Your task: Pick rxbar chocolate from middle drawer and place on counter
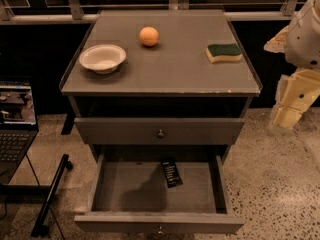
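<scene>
The rxbar chocolate (pixel 171 172), a small black wrapped bar with white lettering, lies flat at the back middle of the middle drawer (pixel 159 223). That drawer is pulled out and open. The counter (pixel 170 74) is the grey cabinet top above it. My gripper (pixel 290 111) hangs on the white arm at the far right. It is beside the cabinet well above counter height, well away from the bar, and holds nothing that I can see.
On the counter stand a white bowl (pixel 102 58), an orange ball (pixel 149 36) and a green-and-yellow sponge (pixel 224 52). The upper drawer (pixel 160 131) is shut. A laptop (pixel 12 129) and a black stand leg (pixel 50 194) are at the left on the speckled floor.
</scene>
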### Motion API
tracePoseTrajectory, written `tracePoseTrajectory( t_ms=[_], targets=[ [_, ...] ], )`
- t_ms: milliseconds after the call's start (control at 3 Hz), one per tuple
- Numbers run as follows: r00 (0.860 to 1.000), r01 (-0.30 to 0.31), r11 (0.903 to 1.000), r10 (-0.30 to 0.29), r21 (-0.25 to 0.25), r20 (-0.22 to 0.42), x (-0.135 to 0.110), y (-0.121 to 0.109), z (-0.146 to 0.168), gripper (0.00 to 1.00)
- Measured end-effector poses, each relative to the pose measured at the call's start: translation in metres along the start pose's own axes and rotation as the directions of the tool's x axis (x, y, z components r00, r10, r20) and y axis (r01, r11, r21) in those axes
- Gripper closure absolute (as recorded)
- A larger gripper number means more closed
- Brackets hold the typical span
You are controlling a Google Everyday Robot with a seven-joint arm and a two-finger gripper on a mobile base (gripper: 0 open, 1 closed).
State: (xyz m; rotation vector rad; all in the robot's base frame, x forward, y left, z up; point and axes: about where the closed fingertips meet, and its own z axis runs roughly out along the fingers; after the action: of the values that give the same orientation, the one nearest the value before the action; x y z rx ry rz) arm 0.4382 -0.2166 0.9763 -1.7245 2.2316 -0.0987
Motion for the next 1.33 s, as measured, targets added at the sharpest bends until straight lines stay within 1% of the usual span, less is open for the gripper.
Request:
tracePoseTrajectory(
  t_ms=[333,667,1000,1333],
  targets=[
    [1.000,0.000,1.0000,0.000,0.000,0.000,0.000,0.000,0.000,0.00],
    [0.999,0.008,0.9998,-0.007,-0.020,0.032,-0.006,0.008,0.022,0.00],
    [0.982,-0.131,0.9866,0.142,-0.097,0.121,-0.005,0.036,0.073,0.00],
    [0.868,-0.392,0.8807,0.450,-0.266,0.211,0.001,0.078,0.149,0.00]
  ],
)
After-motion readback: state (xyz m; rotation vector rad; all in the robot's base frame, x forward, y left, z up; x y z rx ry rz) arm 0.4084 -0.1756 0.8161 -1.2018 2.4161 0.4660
